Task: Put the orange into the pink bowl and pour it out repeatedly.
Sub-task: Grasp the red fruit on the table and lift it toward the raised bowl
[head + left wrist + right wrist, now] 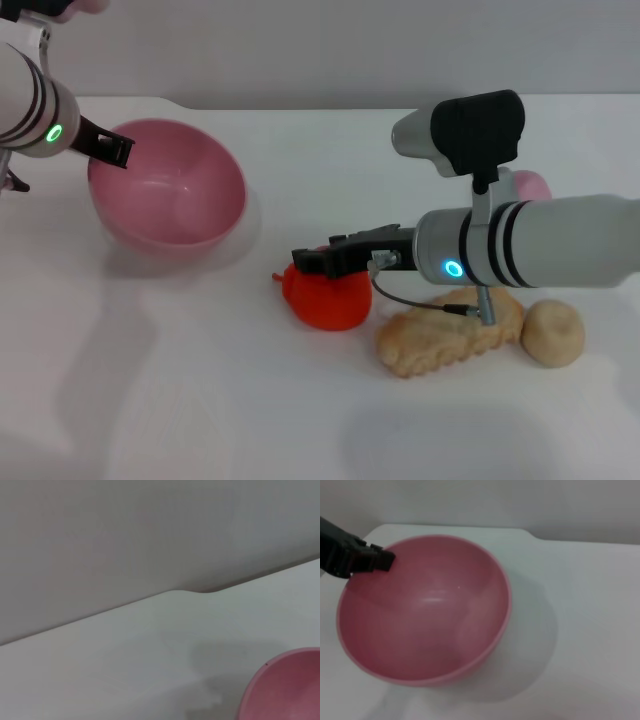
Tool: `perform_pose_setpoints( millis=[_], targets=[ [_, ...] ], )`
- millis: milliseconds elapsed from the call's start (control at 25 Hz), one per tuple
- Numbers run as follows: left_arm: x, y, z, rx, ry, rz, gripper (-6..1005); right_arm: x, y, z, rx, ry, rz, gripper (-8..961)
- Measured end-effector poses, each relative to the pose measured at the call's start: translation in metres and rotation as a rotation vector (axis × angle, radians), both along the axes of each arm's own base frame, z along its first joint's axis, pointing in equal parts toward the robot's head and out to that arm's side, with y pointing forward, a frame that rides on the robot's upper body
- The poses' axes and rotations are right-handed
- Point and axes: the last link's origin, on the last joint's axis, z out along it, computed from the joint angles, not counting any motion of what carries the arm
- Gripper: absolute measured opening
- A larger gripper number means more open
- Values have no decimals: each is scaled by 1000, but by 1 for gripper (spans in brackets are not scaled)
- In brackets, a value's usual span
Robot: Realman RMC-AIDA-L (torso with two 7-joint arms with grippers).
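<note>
The pink bowl (170, 190) is held up over the left of the white table, empty and tipped so its opening faces the middle. My left gripper (112, 148) is shut on its far-left rim; in the right wrist view the left gripper's fingers (370, 561) sit on the pink bowl (425, 615) at the rim. The left wrist view catches only an edge of the pink bowl (285, 685). The orange (325, 295) lies on the table at the centre, right of the bowl. My right gripper (318, 260) hangs right on top of it.
A beige bread-shaped toy (450, 330) and a beige ball (553, 333) lie right of the orange, under my right arm. A small pink-mauve ball (530, 185) peeks out behind that arm. The table's far edge (175, 592) meets a grey wall.
</note>
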Motion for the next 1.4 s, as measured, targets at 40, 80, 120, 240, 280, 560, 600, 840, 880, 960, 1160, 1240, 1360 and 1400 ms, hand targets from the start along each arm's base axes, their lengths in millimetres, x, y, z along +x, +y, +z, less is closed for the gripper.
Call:
perform_pose_setpoints(
  millis=[40, 80, 120, 240, 280, 560, 600, 840, 880, 960, 1160, 1240, 1360, 1400],
  targets=[
    [0, 0, 0, 0, 0, 0, 44, 1, 0, -2, -4, -2, -3, 569],
    [0, 0, 0, 0, 0, 0, 44, 2, 1, -3, -10, -5, -8, 568],
    [1, 0, 0, -2, 1, -2, 44, 3, 1, -5, -17, -8, -12, 566],
    [1, 0, 0, -4, 4, -4, 44, 6, 2, -11, -42, -9, -25, 562],
    [0, 1, -1, -12, 10, -7, 44, 7, 2, -13, -49, -10, -29, 560],
    [1, 1, -1, -13, 11, -8, 44, 7, 0, -17, -67, -42, 23, 489],
    [1, 1, -1, -13, 11, -8, 44, 6, 0, -16, -66, -41, 26, 468],
    [0, 1, -1, -12, 10, -8, 44, 3, 3, -13, -56, -36, 37, 338],
    [0, 1, -1, -12, 10, -8, 44, 3, 3, -13, -54, -35, 38, 314],
    [1, 1, -1, -11, 10, -10, 44, 3, 3, -12, -53, -34, 38, 267],
    [2, 2, -1, -5, 6, -20, 44, -4, 4, -4, -38, -16, 59, 176],
    [2, 2, -1, -4, 5, -23, 44, -11, 6, 7, -16, -9, 86, 156],
    [2, 1, -7, -15, 3, -31, 44, -19, 8, 27, 30, -12, 119, 114],
    [2, 1, -7, -15, 3, -31, 44, -24, 9, 37, 53, -9, 135, 92]
  ],
)
